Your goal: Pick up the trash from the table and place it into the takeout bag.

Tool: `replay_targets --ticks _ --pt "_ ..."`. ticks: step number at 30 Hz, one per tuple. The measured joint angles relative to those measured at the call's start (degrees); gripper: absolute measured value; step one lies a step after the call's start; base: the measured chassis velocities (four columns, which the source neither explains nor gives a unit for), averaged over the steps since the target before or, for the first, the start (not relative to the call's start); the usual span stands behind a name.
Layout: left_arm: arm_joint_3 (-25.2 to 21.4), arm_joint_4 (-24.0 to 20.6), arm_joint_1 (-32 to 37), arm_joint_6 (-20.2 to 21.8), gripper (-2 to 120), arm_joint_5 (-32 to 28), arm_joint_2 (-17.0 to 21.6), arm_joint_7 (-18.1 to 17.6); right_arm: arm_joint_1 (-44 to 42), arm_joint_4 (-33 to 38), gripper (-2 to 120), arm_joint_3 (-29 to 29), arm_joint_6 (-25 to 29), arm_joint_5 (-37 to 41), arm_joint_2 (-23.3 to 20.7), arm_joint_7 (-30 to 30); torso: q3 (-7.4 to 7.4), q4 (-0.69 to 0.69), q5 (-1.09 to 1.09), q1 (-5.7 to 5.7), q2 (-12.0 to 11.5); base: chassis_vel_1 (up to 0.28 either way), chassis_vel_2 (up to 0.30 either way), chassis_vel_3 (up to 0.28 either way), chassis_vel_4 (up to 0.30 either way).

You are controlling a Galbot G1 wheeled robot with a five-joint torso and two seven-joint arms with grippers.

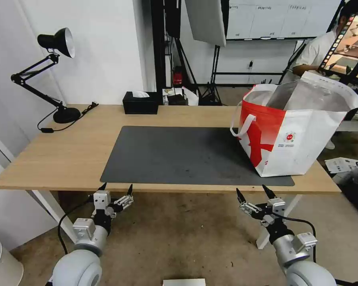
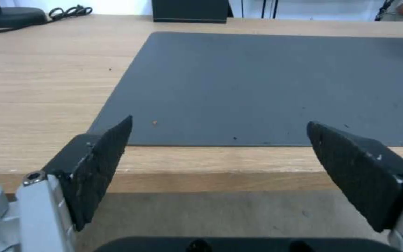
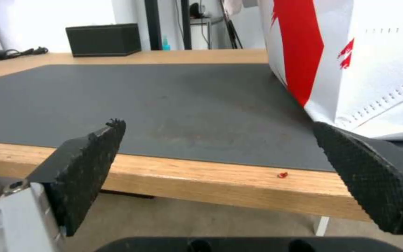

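Both hands, left hand (image 1: 115, 189) and right hand (image 1: 255, 193), hang released before the desk (image 1: 67, 151); takeout bag (image 1: 294, 135) probably already holds the trash.

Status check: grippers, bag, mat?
Left gripper and right gripper open, empty, off the table's near edge. Bag upright on the mat's right end. Just crumbs on the mat.

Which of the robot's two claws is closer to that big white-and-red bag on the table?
The right. The right gripper hangs open just off the table's near edge, in front of the white-and-red insulated takeout bag. The left gripper, also open, sits off the grey mat's opposite near corner.
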Motion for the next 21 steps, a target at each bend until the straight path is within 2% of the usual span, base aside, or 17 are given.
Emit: replay_targets --ticks 21 --pt "0.04 0.0 -0.04 0.07 100 -0.03 0.02 -0.06 0.0 0.0 100 0.0 0.0 0.0 0.0 0.0 0.0 0.0 0.0 0.0 0.0 0.0 0.0 0.0 0.0"
